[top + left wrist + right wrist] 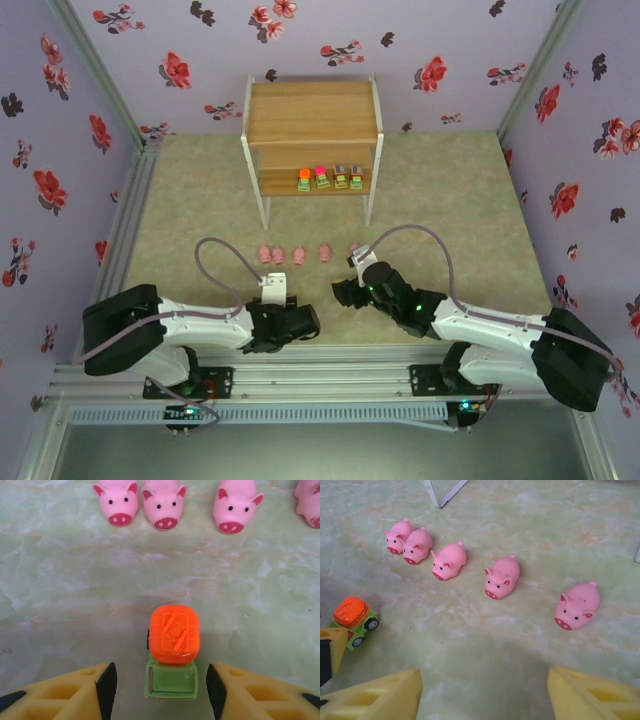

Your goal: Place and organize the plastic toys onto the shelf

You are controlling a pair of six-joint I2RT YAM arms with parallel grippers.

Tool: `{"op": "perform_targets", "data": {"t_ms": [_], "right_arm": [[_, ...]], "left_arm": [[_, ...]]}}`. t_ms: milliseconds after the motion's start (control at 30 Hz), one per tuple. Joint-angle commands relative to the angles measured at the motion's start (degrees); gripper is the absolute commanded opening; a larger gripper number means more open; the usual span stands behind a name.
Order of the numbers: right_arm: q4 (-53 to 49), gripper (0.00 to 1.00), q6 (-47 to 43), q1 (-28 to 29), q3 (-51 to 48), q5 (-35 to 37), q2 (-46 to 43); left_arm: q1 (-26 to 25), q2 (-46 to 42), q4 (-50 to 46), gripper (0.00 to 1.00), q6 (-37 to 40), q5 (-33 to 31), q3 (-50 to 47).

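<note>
At the far middle of the counter [450, 200] you have the shelf [312, 110], with four green-based toys [327, 180] lined up along its lower tier, from the middle toward its right end. In front of it, five pink pigs [450, 560] stand in a row across the counter's middle. Closer to the near edge, your left fingers [75, 690] are spread on either side of an orange-topped green truck [174, 645], with a gap on each side. Your right fingers [380, 695] are spread too, with bare counter between them, just short of the pig row.
</note>
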Motion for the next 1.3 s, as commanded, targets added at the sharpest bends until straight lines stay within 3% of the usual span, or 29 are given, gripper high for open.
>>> {"op": "perform_targets", "data": {"t_ms": [0, 733, 1267], "right_arm": [[0.12, 0.56, -0.84, 0.39, 1.73, 0.48, 0.52], [-0.12, 0.56, -0.73, 0.55, 1.88, 0.48, 0.83], [-0.30, 0.56, -0.79, 0.49, 1.91, 0.58, 0.83]], "left_arm": [[-0.16, 1.10, 2.63, 0.55, 1.40, -2.58, -0.82], [4.58, 5.33, 9.87, 0.56, 7.29, 0.71, -2.27], [4.40, 7.92, 11.20, 0.52, 5.01, 3.46, -2.56]]}}
